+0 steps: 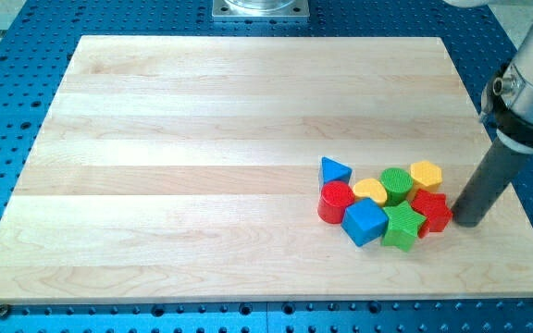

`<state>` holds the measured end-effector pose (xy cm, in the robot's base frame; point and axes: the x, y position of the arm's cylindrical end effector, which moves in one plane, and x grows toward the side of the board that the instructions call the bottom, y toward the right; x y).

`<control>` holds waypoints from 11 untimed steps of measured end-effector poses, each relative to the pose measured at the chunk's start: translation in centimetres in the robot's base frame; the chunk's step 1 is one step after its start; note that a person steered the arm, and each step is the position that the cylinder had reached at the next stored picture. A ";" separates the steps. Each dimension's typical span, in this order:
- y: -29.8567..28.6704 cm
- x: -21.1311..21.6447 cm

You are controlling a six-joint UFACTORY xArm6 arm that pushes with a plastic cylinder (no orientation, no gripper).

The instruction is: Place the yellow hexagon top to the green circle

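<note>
The yellow hexagon (426,174) lies at the right of the block cluster, touching the green circle (396,184) on that circle's right and slightly higher. My tip (467,222) rests on the board at the view's right, just right of the red star (431,212) and below-right of the yellow hexagon. The rod rises up and to the right out of the view.
Other blocks are packed around them: a blue triangle (334,170), a red cylinder (336,201), a yellow heart (370,191), a blue cube (365,222) and a green star (402,226). The wooden board (202,139) sits on a blue perforated table.
</note>
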<state>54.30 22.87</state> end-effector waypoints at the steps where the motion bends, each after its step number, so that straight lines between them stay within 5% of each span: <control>1: -2.3 0.1; 2: -3.8 0.1; 3: 2.8 -0.8; 4: 2.9 -4.9; 7: -2.6 -2.6; 9: -7.8 -4.9; 11: -5.1 -11.0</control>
